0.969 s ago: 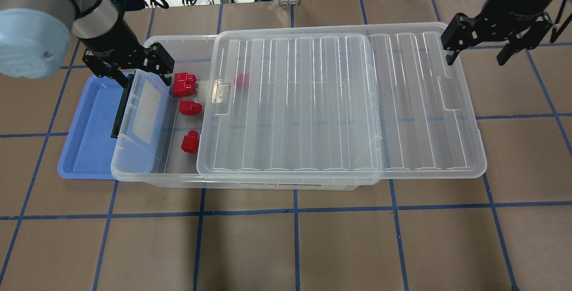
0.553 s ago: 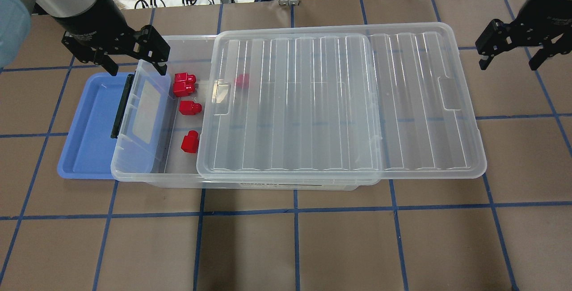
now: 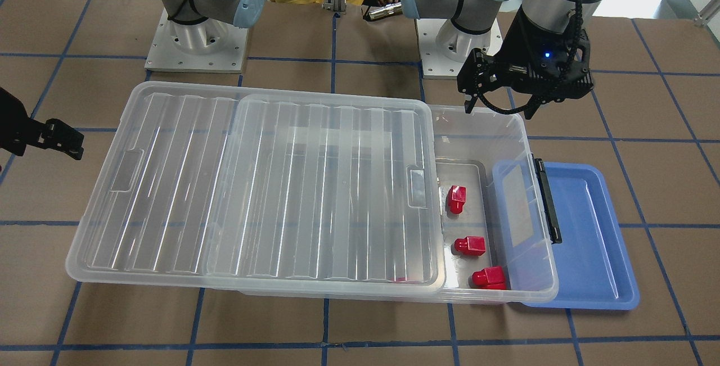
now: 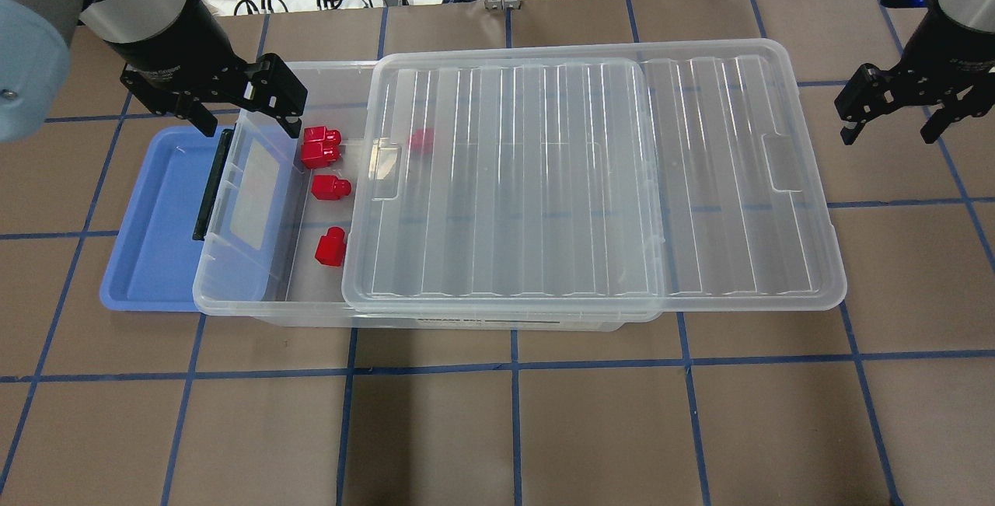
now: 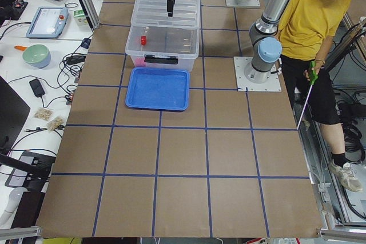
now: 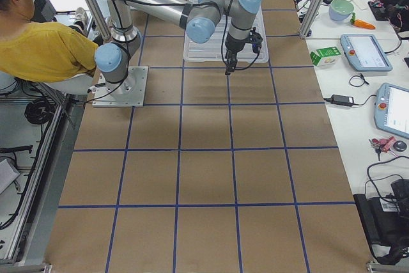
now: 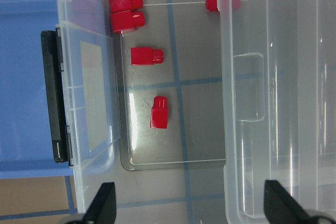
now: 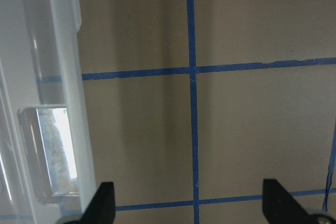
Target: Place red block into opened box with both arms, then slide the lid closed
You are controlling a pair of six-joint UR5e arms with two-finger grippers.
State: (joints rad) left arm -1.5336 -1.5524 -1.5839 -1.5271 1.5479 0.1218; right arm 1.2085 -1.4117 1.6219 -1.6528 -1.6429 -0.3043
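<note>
You've got four red blocks (image 4: pixel 330 248) lying in the uncovered strip of the box (image 4: pixel 233 302) at its latch end. A fifth shows through the lid (image 4: pixel 591 179), which covers the rest of the box and overhangs its other short end. Farther back, the left gripper (image 4: pixel 249 127) hangs over the box's latch-end corner, spread wide and empty; the right gripper (image 4: pixel 890 133) sits off the box's opposite end, clear of the lid, also wide and empty.

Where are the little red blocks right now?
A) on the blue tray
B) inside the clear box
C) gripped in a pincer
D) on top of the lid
B: the red blocks lie on the floor of the box, at the end the lid leaves uncovered.
</note>
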